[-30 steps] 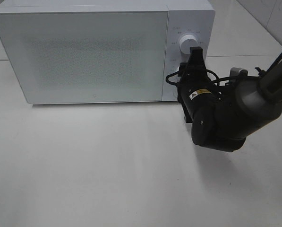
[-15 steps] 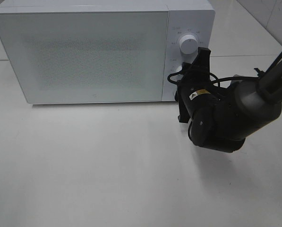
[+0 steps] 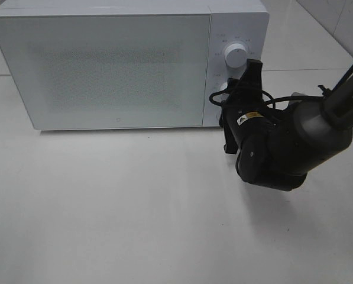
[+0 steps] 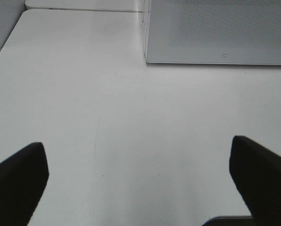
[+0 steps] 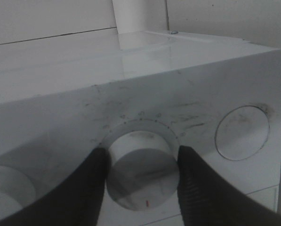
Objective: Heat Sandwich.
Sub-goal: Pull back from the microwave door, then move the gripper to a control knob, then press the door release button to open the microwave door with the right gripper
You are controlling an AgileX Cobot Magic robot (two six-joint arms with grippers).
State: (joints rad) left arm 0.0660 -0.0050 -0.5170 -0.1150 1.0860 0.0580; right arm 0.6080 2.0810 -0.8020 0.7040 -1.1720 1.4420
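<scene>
right end effector (image 5: pixel 141 155) is clamping the lower knob (image 5: pixel 142 181) of the microwave (image 3: pixel 105 71) squarely between its fingers (image 5: pixel 84 188); left end effector (image 4: pixel 136 146) is hanging released, well apart

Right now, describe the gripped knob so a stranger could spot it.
Find the white microwave; its control panel sits right of the door. Of the two round white knobs there, it is the lower knob, clamped by the right tool, unlike the free upper knob.

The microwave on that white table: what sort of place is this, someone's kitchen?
Probably a robotics test bench, not a home kitchen: the microwave stands on a plain white table, and the right gripper of a black robot arm clasps its knob.
</scene>
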